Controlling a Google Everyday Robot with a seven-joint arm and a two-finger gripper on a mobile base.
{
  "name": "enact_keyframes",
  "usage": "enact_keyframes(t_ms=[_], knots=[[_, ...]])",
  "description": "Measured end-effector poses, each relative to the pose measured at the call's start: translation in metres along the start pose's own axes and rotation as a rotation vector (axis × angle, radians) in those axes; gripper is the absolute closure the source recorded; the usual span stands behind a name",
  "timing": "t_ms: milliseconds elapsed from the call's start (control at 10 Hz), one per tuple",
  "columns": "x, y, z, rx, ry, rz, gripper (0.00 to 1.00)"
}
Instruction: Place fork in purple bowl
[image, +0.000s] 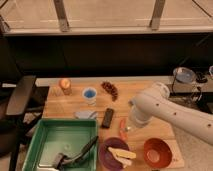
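Observation:
The purple bowl (111, 150) stands at the table's front, with pale yellowish pieces lying in it. My white arm reaches in from the right, and its end sits just behind and to the right of the bowl. My gripper (129, 130) hangs under that end, largely covered by the arm, right beside an orange stick (122, 128). It is shut. I cannot pick out the fork; it is hidden or too thin to tell, and I cannot tell if anything is held.
An orange-red bowl (157, 152) stands right of the purple one. A green tray (45, 137) at front left holds a long black utensil (82, 150). Behind lie a dark pad (108, 117), a grey-blue object (86, 114), a blue cup (90, 94), a dark red cluster (110, 90) and an orange fruit (65, 85).

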Motion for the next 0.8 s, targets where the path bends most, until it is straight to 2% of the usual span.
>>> enact_keyframes(t_ms=[200,500,700,800], knots=[[-0.023,0.030,-0.006,-0.017,-0.002,-0.103,1.00],[-0.073,0.059,0.000,-0.066,-0.012,-0.279,1.00],[-0.096,0.075,0.007,-0.096,-0.034,-0.357,1.00],[-0.102,0.081,0.009,-0.103,-0.038,-0.372,1.00]])
